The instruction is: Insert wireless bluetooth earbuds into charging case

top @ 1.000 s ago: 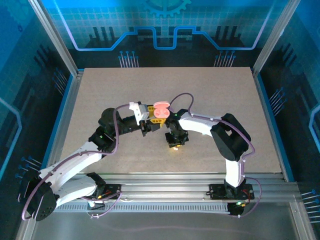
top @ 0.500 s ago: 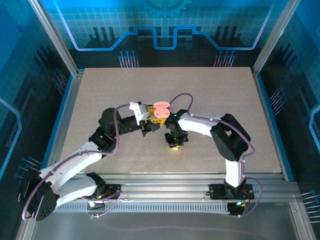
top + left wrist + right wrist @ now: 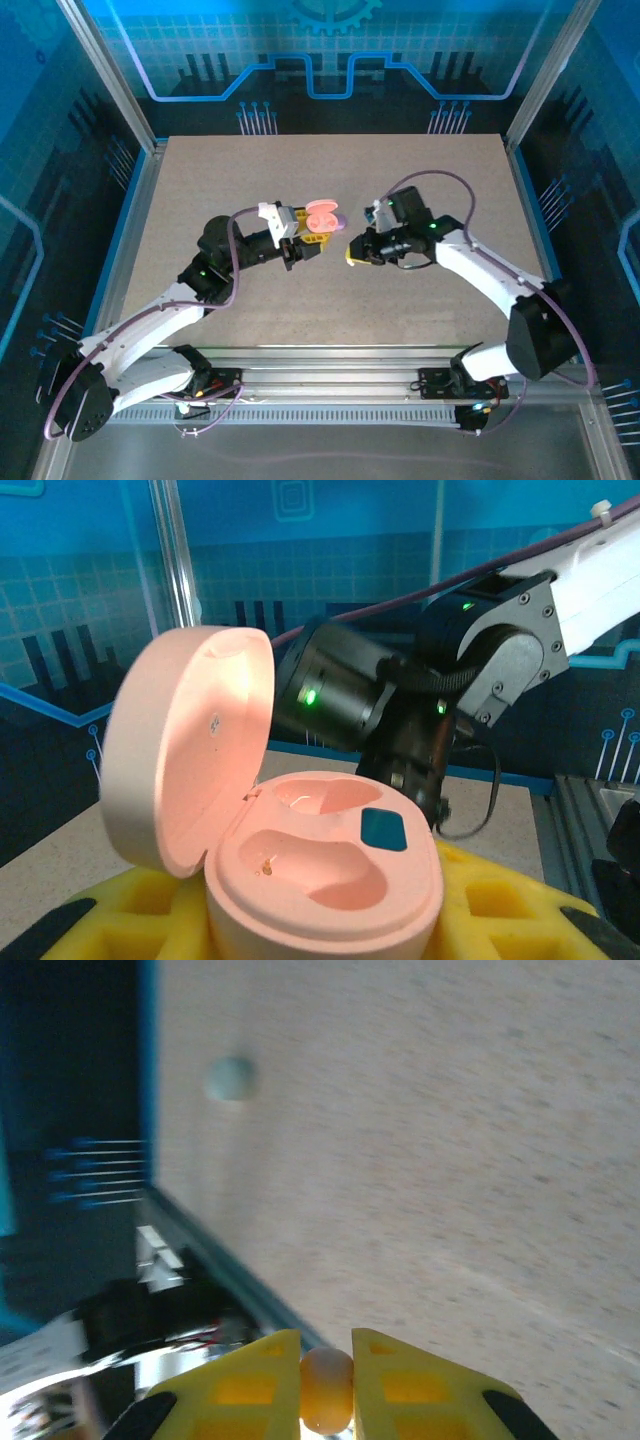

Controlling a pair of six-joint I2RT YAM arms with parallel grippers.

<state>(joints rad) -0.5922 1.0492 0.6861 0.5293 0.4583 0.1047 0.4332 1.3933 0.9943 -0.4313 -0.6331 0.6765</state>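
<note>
– Earbud, small pale rounded nub point(image 3: 326, 1403): where is it relative to the pink oval plastic charging case point(image 3: 322, 215)?
– Just right of the case and apart from it, pinched between the yellow padded fingers of the right gripper point(image 3: 351, 251). Its colour is uncertain under the gripper's light.
– Case state?
– Lid hinged up and back, with two moulded wells showing bare pink and a dark teal patch beside the far one. Left gripper point(image 3: 308, 231) clamps the case base from both sides.
– Surface?
– Beige speckled tabletop point(image 3: 440, 180) lies below the case; they do not touch.
</note>
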